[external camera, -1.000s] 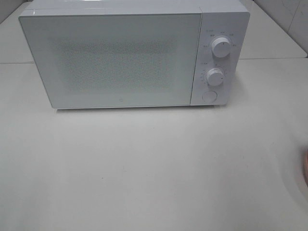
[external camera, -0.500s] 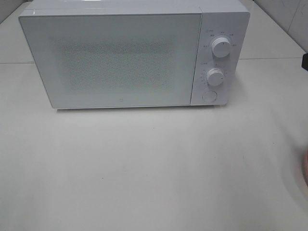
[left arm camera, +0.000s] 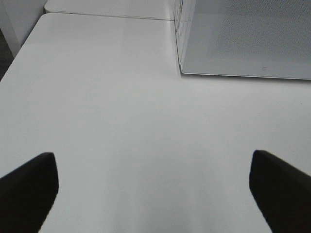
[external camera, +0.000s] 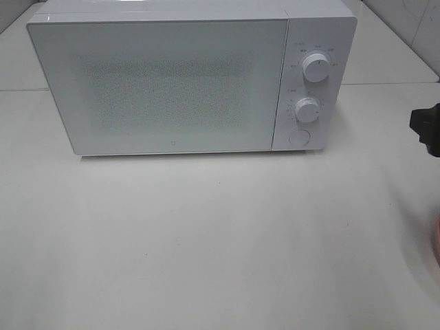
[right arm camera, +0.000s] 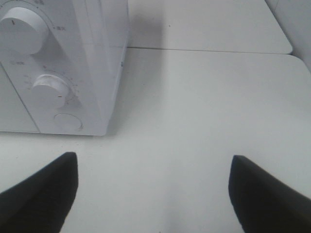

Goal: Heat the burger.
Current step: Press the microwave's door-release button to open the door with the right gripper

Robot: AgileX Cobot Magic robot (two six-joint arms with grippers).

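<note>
White microwave [external camera: 179, 82] stands at the back of the worktop [external camera: 220, 240] with its door closed; on its right-hand panel you see an upper knob [external camera: 315, 67], a lower knob [external camera: 307, 109] and a round button [external camera: 299, 137] beneath them.

Your left gripper [left arm camera: 153, 189] has its jaws spread wide with only bare worktop between them. It faces the microwave's front left corner and stands apart from it.

Your right gripper [right arm camera: 155, 194] is likewise released and grips nothing. Bare worktop lies between its fingers [right arm camera: 43, 194], and the microwave's knob panel is just ahead of it to one side. From the high camera only a dark part of that arm [external camera: 427, 129] shows, at the worktop's right edge.

You cannot tell where the burger lies relative to either pair of jaws, since no view shows it. Only a pink sliver [external camera: 437, 240] peeks in at the right edge of the worktop, too little of it to identify.
</note>
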